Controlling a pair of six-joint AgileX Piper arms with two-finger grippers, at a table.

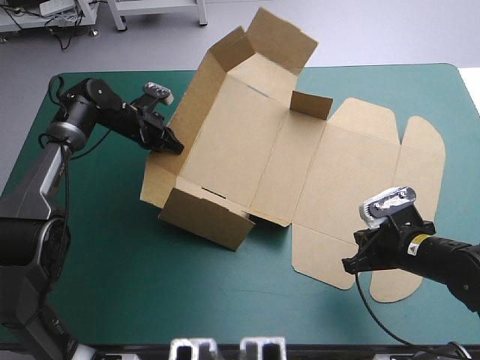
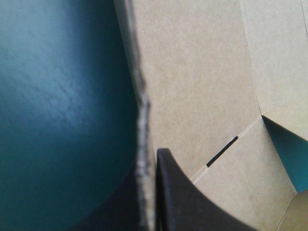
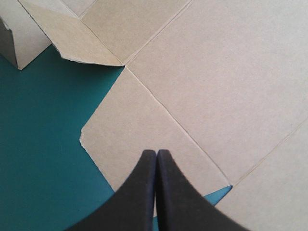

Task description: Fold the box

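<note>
Bright, even overhead light; short soft shadows under the box [image 1: 247,142] walls, pale sheen on teal-green cover [image 2: 57,96], left wrist view.

Brown box [image 1: 232,135], teal-green cover [image 1: 112,255], black left pincer [image 1: 178,148], black right pincer [image 3: 156,153].

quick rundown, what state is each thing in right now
box: partly folded, walls raised at its left end, lid end flat on the table
left gripper: shut on the box's raised left wall
right gripper: shut, holding nothing, over the flat lid flap
</note>
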